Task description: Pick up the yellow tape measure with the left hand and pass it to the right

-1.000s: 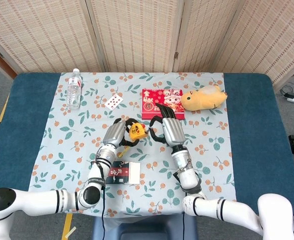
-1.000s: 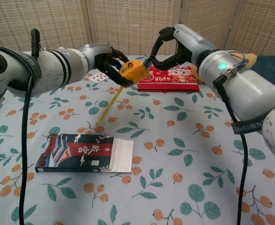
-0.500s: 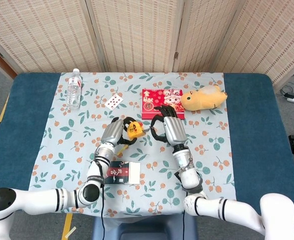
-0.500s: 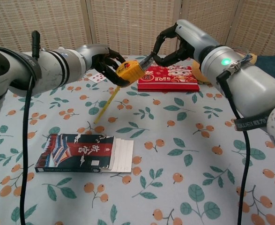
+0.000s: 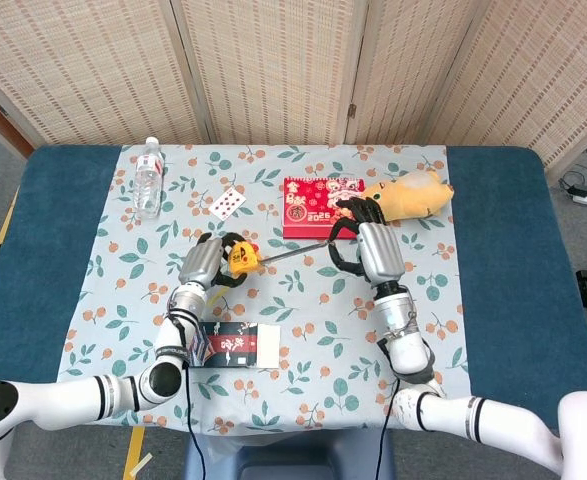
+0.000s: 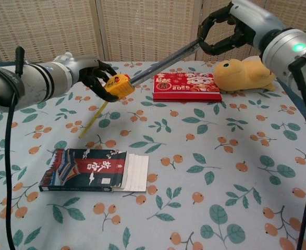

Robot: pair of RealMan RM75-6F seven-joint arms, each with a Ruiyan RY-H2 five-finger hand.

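Note:
My left hand grips the yellow tape measure above the left-middle of the floral cloth. A dark blade runs out of the case up and to the right. Its far end is pinched in the fingers of my right hand, which hovers near the red booklet. A thin yellow strap hangs slanting from the case toward the table.
A red booklet and a yellow plush toy lie at the back right. A dark card box sits near the front. A water bottle and a playing card are at the back left.
The hands have moved apart: the left with the case to the left, the right up and to the right. The blade is now drawn out between them.

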